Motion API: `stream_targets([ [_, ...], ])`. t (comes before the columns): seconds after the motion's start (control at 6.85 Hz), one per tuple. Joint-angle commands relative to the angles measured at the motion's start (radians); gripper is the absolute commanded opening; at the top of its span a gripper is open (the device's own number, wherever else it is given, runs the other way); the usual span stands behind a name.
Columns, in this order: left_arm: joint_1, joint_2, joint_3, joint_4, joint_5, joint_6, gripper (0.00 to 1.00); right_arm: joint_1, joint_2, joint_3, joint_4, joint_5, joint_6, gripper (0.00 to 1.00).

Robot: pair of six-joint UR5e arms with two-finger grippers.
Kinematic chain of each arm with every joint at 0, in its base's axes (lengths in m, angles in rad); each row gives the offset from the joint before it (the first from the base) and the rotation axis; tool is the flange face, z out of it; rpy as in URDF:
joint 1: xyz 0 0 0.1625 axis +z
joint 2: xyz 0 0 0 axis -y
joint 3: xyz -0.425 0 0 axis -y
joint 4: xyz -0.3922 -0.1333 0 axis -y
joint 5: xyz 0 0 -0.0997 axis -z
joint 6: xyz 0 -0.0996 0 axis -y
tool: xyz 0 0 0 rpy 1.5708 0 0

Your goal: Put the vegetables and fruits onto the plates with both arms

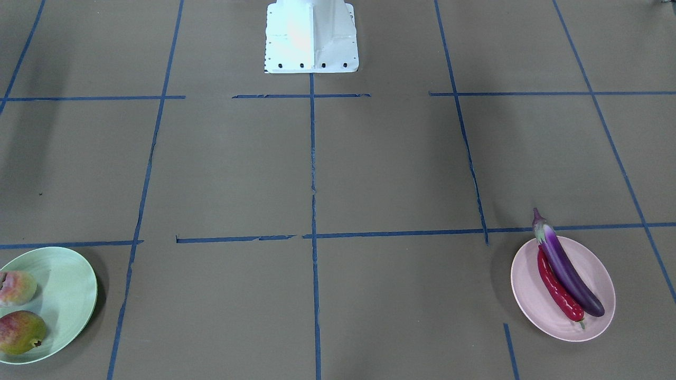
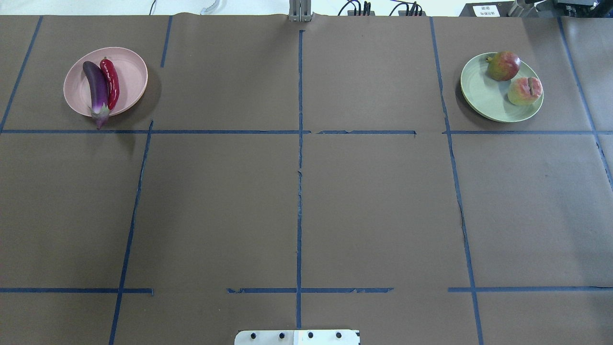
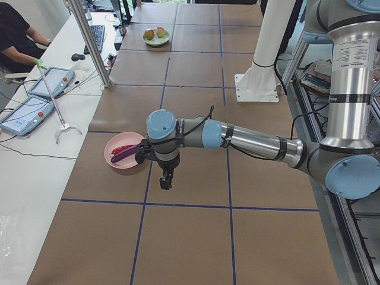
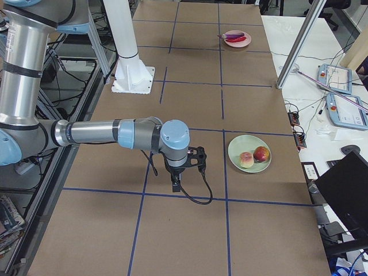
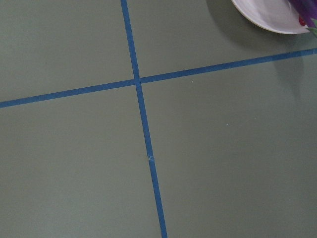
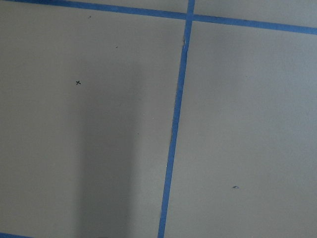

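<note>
Sorted by kind: eggplant (image 2: 97,88), chili (image 2: 111,82) on pink plate (image 2: 131,76), ten o'clock; fruits (image 2: 503,65) on green plate (image 2: 483,96), two; left gripper (image 3: 165,180), right gripper (image 4: 175,185): open or closed, cannot tell.

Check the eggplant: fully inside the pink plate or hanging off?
Partly hanging off: the eggplant lies on the pink plate, its stem end past the rim.

Left arm (image 3: 255,140) and right arm (image 4: 92,133): silver tubes, grey joints, light-blue caps. Black cables (image 4: 211,195) loop at the wrists. The base (image 1: 311,39) is white.
</note>
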Motion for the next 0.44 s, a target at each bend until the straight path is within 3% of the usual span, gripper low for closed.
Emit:
stream_targets([
  [0.0,0.001,0.003,-0.015,0.01,-0.008,0.0,1.0,0.0,-0.001,-0.014,0.018,-0.003,-0.004,1.0],
  [0.29,0.002,0.0,-0.017,0.01,-0.008,0.0,1.0,0.0,-0.005,-0.02,0.019,-0.004,-0.004,1.0],
])
